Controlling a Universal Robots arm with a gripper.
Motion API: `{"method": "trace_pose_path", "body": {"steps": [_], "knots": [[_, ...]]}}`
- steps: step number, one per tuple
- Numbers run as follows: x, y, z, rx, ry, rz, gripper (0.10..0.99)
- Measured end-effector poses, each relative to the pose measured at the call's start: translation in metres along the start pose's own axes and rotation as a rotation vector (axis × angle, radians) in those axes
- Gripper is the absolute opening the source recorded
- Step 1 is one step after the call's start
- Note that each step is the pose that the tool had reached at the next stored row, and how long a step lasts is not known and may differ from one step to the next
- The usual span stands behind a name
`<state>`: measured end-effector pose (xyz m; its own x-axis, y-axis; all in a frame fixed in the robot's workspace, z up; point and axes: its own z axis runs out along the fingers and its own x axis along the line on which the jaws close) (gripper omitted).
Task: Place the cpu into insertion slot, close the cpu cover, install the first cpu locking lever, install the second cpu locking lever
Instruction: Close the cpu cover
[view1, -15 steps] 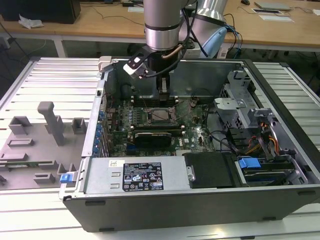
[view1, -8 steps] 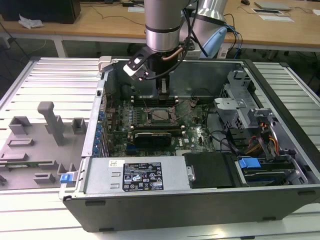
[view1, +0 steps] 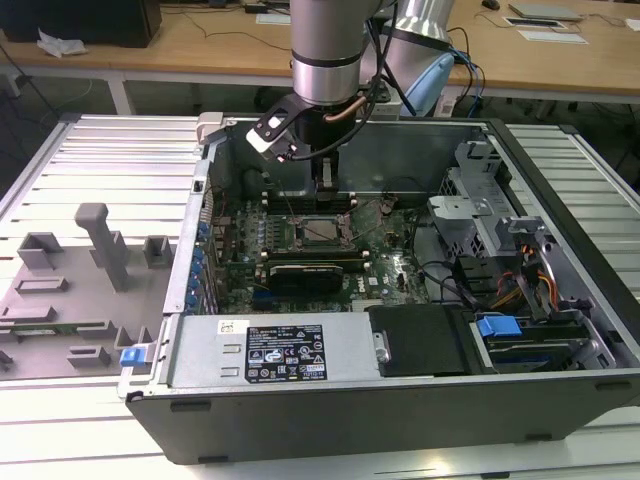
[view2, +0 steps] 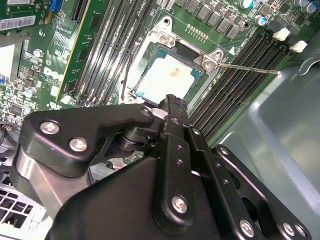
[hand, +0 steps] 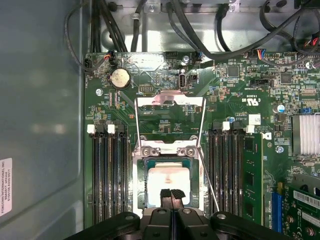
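Cpu sits flat in the slot, cover still flipped back. Your gripper is pinched closed and empty at the cpu's edge. I'd push only on the cover's frame, never the chip.

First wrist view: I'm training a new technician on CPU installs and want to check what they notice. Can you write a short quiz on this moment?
1. True or false: the cpu cover is closed down over the cpu.
2. Where does the cpu lie? A) in the insertion slot; B) on top of the cpu cover; C) clamped in the pincer.
3. Fill in: the pincer's fingertips are ____ (open or shut).
Key: 1 false, the cover stands open, away from the slot. 2 A. 3 shut, at one edge of the cpu.
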<state>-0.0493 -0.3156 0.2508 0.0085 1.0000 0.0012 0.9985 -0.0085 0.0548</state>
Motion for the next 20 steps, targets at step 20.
{"method": "trace_pose_path", "body": {"steps": [20], "knots": [[-0.0026,0.0312,-0.0033,0.005,-0.0001,0.000,0.106]]}}
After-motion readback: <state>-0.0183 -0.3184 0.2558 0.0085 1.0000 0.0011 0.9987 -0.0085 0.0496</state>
